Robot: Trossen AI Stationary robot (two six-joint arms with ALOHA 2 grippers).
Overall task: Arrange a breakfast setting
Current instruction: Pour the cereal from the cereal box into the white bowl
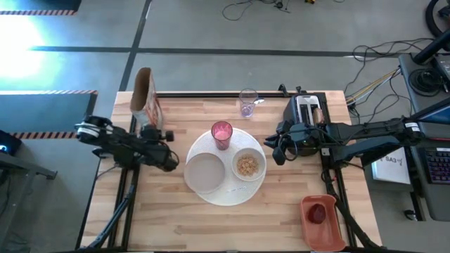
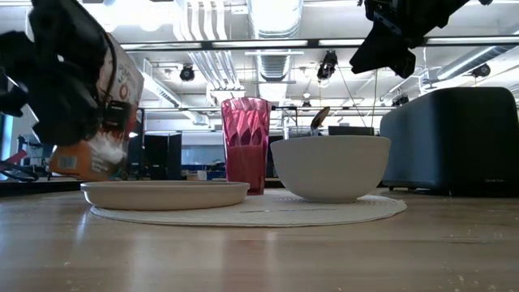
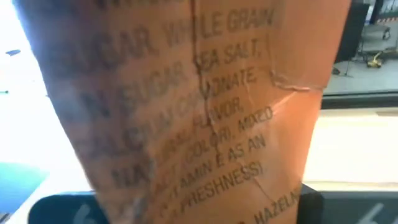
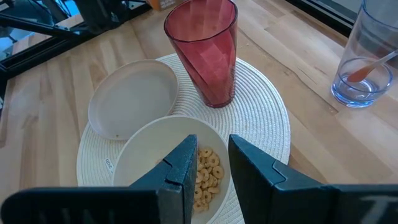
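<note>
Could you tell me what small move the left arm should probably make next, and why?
Probably set the cereal box down upright at the table's left rear. The left gripper holds it off the table, clear of the place setting, and the white bowl already contains cereal.

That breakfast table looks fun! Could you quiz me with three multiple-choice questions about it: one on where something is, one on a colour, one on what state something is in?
1. Where does the pink cup stand?
A. On the round white mat
B. Inside the toaster
C. In the orange tray

2. What colour is the box in the left gripper?
A. Blue
B. Orange
C. Green

3. What is in the white bowl?
A. Nothing
B. Milk only
C. Some cereal rings

Answers:
1 A, the cup stands on the mat, beside the small white plate.
2 B, the left gripper holds an orange cereal box.
3 C, the right wrist view shows cereal in the bowl.
</note>
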